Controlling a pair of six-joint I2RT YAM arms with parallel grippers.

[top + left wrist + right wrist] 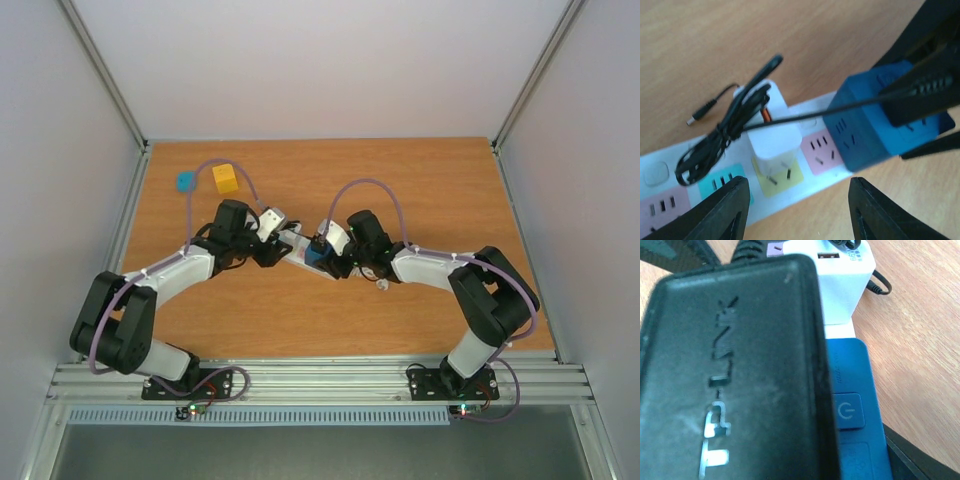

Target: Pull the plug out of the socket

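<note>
Wooden tabletop (420,310), white walls (300,70) all round. Mid-table between the 2 arms: power strip (298,250), lying at a slant. Stuck in its yellow outlet (795,178): white plug (775,145), black cable (720,140) bunched beside it. Left gripper (799,186) partly open, fingers framing that plug, not touching. Right gripper (905,125) clamped on the blue cube adapter (860,130) past the pink outlet (822,150).
</note>
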